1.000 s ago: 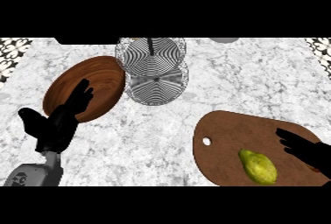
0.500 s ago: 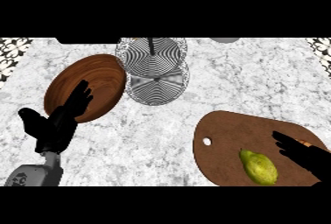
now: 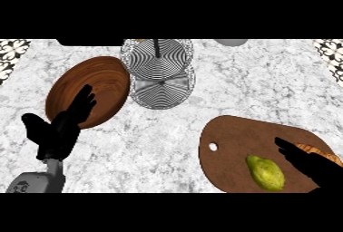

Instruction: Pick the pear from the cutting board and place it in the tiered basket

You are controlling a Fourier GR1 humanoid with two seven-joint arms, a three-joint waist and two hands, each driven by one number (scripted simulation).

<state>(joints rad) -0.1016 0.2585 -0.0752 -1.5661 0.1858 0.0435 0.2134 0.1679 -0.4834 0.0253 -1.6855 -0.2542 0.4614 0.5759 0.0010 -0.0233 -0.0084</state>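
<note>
White marble counter [image 3: 254,86]. Green pear [image 3: 266,172] lies on brown cutting board [image 3: 231,140], lower right. Right hand [image 3: 309,164] just beside it, fingers straight, holding nothing. Left hand [image 3: 60,129] rests open. Risk: fingers nudge pear, it rolls away from wire tiered basket [image 3: 159,72].

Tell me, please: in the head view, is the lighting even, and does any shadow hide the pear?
In the head view the light looks flat and even, no glare on the counter; the pear lies fully lit on the cutting board; the black right hand shows little surface detail.
</note>
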